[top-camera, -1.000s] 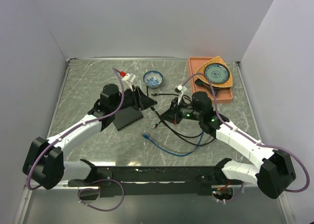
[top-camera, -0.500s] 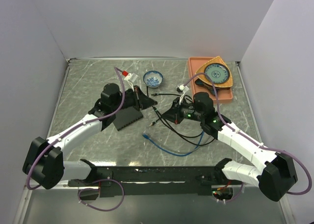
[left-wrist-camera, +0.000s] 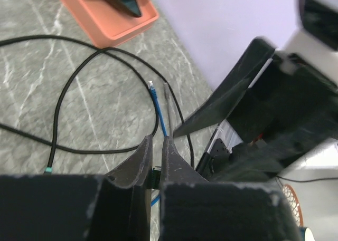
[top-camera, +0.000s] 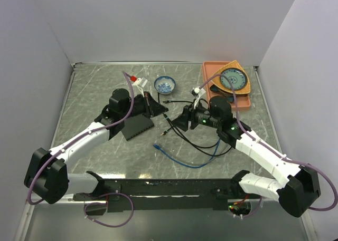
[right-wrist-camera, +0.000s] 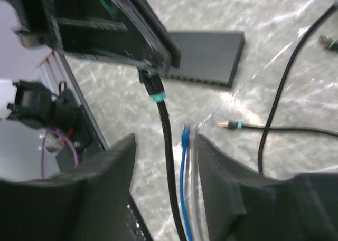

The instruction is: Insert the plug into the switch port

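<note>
A grey marbled table [top-camera: 84,93] is enclosed by pale walls. Toward the bottom of the top view, a blue cable [top-camera: 182,161] is laid in a loose curve. Just left of centre, the switch [top-camera: 138,127] is laid flat. Up and right of it, the left gripper [left-wrist-camera: 157,148] is clamped on the black plug [right-wrist-camera: 153,87]. At centre, the right gripper [right-wrist-camera: 165,151] is held with its fingers spread apart. Farther back, a small blue bowl [top-camera: 165,84] is seen, and at upper right an orange tray [top-camera: 208,72] is loaded with a patterned plate [top-camera: 234,79].
</note>
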{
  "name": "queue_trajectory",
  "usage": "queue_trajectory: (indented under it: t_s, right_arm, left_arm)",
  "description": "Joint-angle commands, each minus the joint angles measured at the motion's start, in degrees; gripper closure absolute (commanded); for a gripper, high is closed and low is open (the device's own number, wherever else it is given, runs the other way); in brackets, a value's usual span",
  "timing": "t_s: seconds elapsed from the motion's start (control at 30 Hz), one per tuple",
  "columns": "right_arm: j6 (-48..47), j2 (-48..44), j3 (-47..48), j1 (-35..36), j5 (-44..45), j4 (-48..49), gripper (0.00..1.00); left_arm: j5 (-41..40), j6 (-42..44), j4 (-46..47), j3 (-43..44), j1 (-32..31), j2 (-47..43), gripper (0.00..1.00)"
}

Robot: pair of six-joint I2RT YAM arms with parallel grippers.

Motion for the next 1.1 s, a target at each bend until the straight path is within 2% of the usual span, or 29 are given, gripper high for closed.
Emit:
queue_trajectory:
  t_s: [0.0, 0.07, 0.23, 0.4, 0.47, 0.6, 0.73, 1.07]
  right_arm:
    - [-2.56, -1.64, 5.94, 0.60, 3.35, -0.39, 0.28]
    - [-3.87, -0.77, 7.69, 1.13, 5.20, -1.88, 0.21]
    - [-7.21, 1.87, 11.74, 6.30, 12.39, -5.66, 0.20]
    - [-10.56, 6.26, 14.38, 10.89, 21.19, -8.30, 0.26]
    - [-11.17, 8.02, 15.26, 12.47, 24.43, -8.65, 0.31]
    - [-12.14, 10.75, 16.93, 14.32, 27.87, -10.23, 0.37]
    - [-12.32, 12.77, 18.16, 15.46, 31.92, -10.67, 0.48]
    - [-12.05, 11.72, 17.46, 16.17, 33.33, -9.97, 0.52]
  left_arm:
    - [-3.27, -2.37, -3.73, 4.63, -0.15, -0.68, 0.99]
    - [-4.67, -3.51, -5.92, 5.77, -0.15, -0.16, 0.99]
    - [-6.00, -5.80, -7.25, 6.22, -0.15, 0.37, 0.99]
    - [-6.09, -6.95, -7.69, 6.48, -0.15, 0.99, 0.99]
    - [-6.17, -6.95, -7.77, 6.48, -0.15, 1.16, 0.99]
    - [-6.17, -6.95, -7.43, 6.40, -0.15, 1.08, 0.99]
    - [-6.17, -6.69, -7.60, 6.57, -0.15, 1.34, 0.99]
    - [-6.35, -5.98, -8.30, 7.27, -0.15, 2.48, 0.99]
